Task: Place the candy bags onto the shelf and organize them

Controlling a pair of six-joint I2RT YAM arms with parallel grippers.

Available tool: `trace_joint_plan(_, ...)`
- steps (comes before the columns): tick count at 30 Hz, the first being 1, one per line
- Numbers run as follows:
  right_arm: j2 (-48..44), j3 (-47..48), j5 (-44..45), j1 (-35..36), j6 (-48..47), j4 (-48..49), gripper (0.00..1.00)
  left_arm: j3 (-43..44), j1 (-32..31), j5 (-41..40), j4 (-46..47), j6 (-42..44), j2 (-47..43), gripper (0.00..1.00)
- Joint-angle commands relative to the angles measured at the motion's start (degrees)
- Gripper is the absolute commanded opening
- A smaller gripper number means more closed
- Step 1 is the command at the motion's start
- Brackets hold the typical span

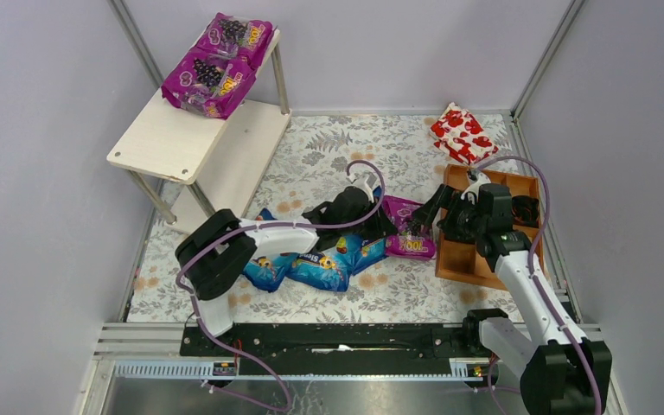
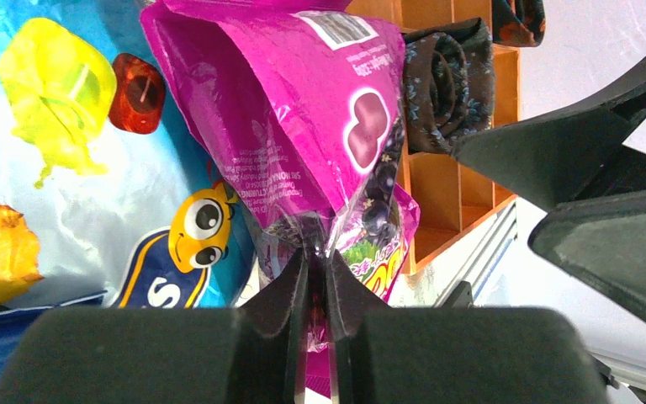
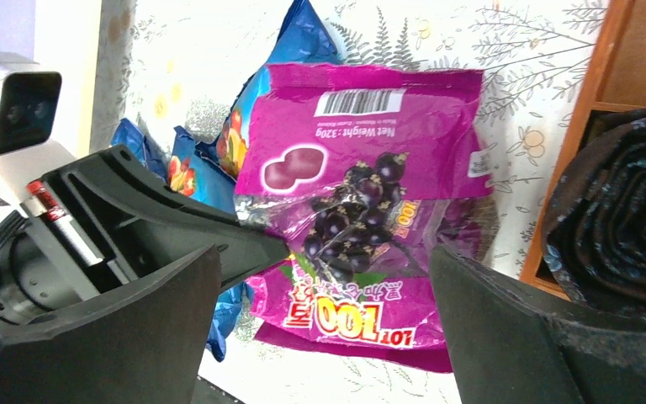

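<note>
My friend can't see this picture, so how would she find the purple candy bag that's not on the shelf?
Find the brown wooden tray on the right of the flowery mat. Just left of it lies the purple candy bag, beside the blue bags. It is the only purple one down on the mat, and the left gripper is pinching its edge.

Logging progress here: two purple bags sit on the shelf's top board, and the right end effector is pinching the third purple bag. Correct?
Not quite: the left end effector is the one shut on the third purple bag, as the left wrist view shows; the right end effector is open. The two purple bags do sit on the shelf's top board.
</note>
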Motion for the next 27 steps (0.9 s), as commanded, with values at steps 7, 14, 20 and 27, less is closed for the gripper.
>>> trace_joint_plan(7, -4.0, 4.1, 5.7, 0.3, -0.2, -4.3, 1.00, 4.3, 1.0, 3.9, -1.2, 0.3, -11.4, 0.00)
trace_joint_plan(14, -8.2, 7.1, 15.0, 0.3, 0.6, -8.8, 1.00, 7.5, 1.1, 0.1, -8.9, 3.0, -19.3, 0.00)
trace_joint_plan(20, -11.0, 8.1, 18.5, 0.3, 0.9, -9.3, 1.00, 15.4, 1.3, -0.9, -19.9, 8.5, -25.1, 0.00)
trace_joint_plan(27, -9.4, 6.8, 15.9, 0.3, 1.8, -7.6, 1.00, 31.4, 6.0, -2.0, -33.8, 15.7, -32.5, 0.00)
